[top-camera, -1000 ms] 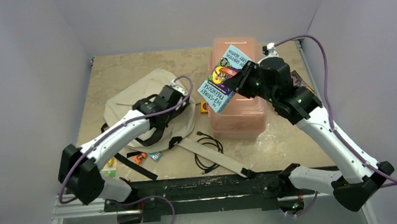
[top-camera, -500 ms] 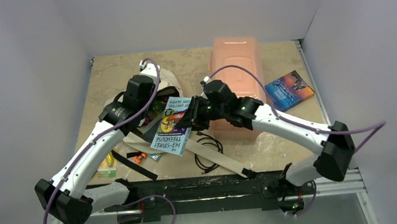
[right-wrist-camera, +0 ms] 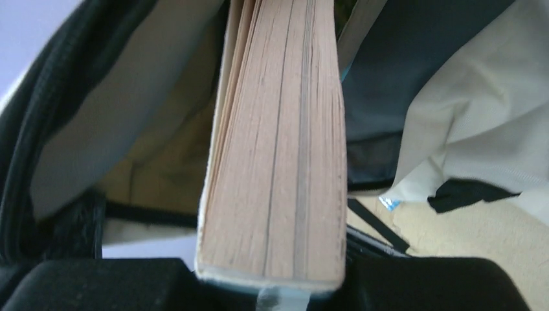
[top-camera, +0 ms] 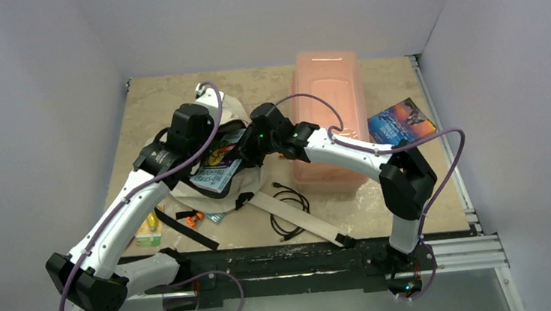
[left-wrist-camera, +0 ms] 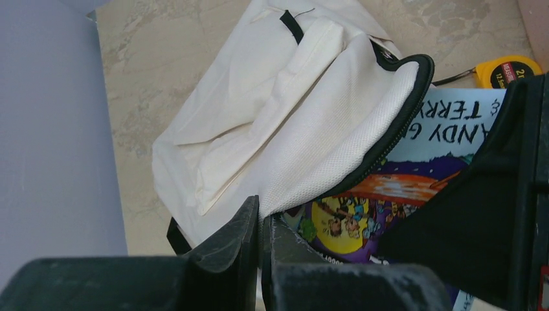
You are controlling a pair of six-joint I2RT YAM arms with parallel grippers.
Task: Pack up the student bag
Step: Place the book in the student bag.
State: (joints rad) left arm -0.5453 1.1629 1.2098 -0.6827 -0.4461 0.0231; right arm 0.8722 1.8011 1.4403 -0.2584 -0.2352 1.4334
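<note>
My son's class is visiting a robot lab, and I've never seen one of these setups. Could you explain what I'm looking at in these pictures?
This is a robot with a left arm and a right arm, bolted at the near edge of a table. One picture looks down from above. The other two come from a small camera on each wrist. The left hand is shut, pinching the rim of a cream backpack to hold it open. The right hand grips a paperback that is partway into that opening. Also on the table are a pink plastic box, a second book, a black cable and a yellow tape measure.
</note>
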